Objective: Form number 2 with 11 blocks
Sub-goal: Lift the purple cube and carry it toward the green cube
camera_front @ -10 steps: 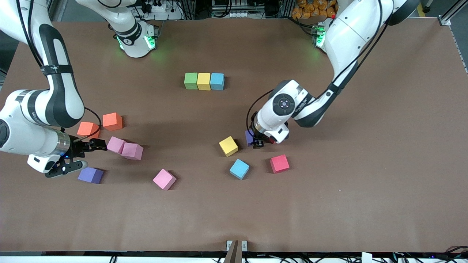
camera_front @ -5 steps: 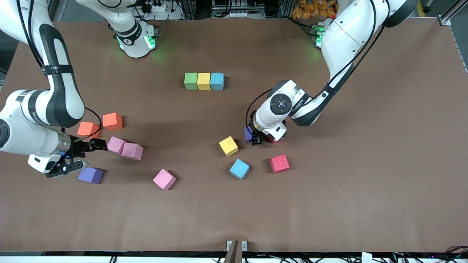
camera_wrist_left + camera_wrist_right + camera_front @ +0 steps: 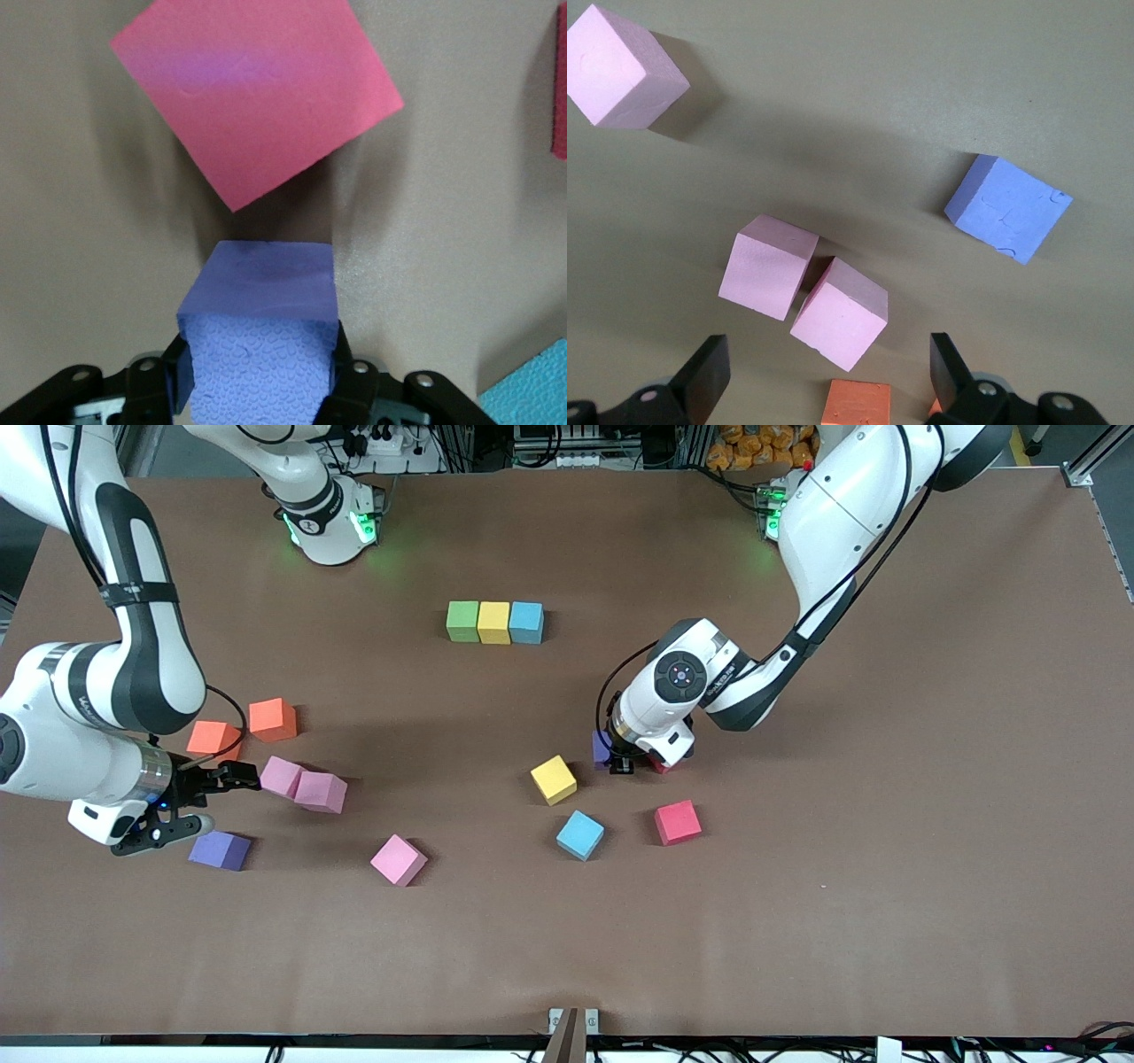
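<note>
Left gripper (image 3: pixel 259 372) fingers clamped on the purple block (image 3: pixel 261 341), still down on the bench just beside a red block (image 3: pixel 257 93); the green-yellow-blue row (image 3: pixel 494 622) lies farther from the front camera; right gripper (image 3: pixel 824 376) waits spread wide above the pink blocks (image 3: pixel 802 288).

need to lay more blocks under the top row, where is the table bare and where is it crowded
Bare: the table between the green-yellow-blue row and the yellow block, and the wide strip nearest the camera. Crowded: the pink blocks by the right gripper, and around the left gripper.
</note>
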